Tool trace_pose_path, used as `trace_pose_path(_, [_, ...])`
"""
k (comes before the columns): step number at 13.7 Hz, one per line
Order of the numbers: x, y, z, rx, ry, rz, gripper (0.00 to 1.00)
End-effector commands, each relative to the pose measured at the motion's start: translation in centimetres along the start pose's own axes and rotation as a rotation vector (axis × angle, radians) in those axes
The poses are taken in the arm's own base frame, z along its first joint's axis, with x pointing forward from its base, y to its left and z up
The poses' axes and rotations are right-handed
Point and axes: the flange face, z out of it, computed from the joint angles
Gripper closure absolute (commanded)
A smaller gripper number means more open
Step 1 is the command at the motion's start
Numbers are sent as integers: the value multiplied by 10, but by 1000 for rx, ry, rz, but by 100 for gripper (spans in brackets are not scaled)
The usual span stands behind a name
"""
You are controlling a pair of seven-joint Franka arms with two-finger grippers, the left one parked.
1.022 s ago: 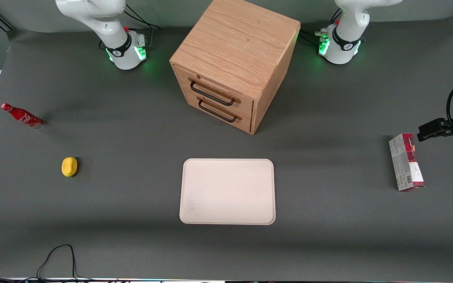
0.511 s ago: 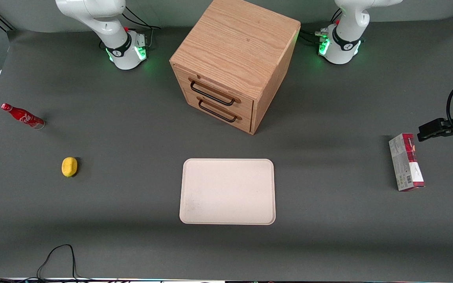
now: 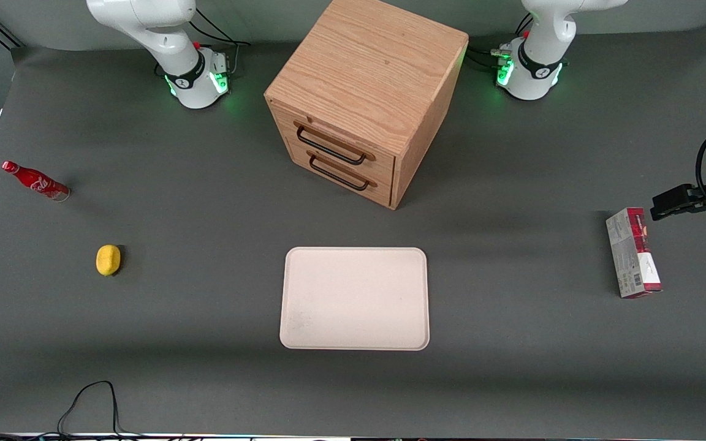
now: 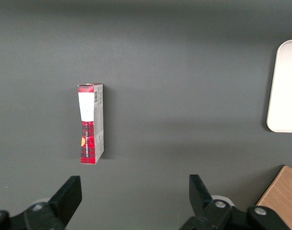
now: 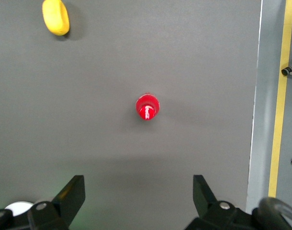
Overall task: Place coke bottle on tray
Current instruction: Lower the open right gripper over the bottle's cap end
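Note:
The coke bottle [image 3: 35,181] is small, red, with white script, and stands upright on the grey table toward the working arm's end. In the right wrist view I look straight down on the coke bottle's red cap [image 5: 147,106]. My gripper [image 5: 139,187] hangs high above the table, open, its two dark fingers wide apart with nothing between them, and the bottle lies a little ahead of the gap. The gripper does not show in the front view. The tray [image 3: 354,298] is pale cream and bare, near the table's middle, closer to the front camera than the drawer box.
A yellow lemon-sized thing [image 3: 108,260] lies nearer the front camera than the bottle. A wooden drawer box [image 3: 362,98] stands mid-table. A red-and-white carton [image 3: 633,252] lies toward the parked arm's end. The table's edge and a yellow floor stripe [image 5: 280,96] run close to the bottle.

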Motion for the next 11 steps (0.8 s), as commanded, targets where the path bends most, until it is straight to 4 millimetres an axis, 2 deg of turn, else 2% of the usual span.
trace_pose_path(1, [-4, 1, 47, -14, -6, -16, 0])
trace_pose_path(3, [-7, 4, 74, -23, -1, -34, 0])
trace_pose_path(5, [3, 4, 95, -38, -27, -42, 0])
trace_pose_path(8, [16, 5, 115, -35, -16, -66, 0])
trace_pose_path(11, [29, 11, 146, -21, 1, -95, 0])
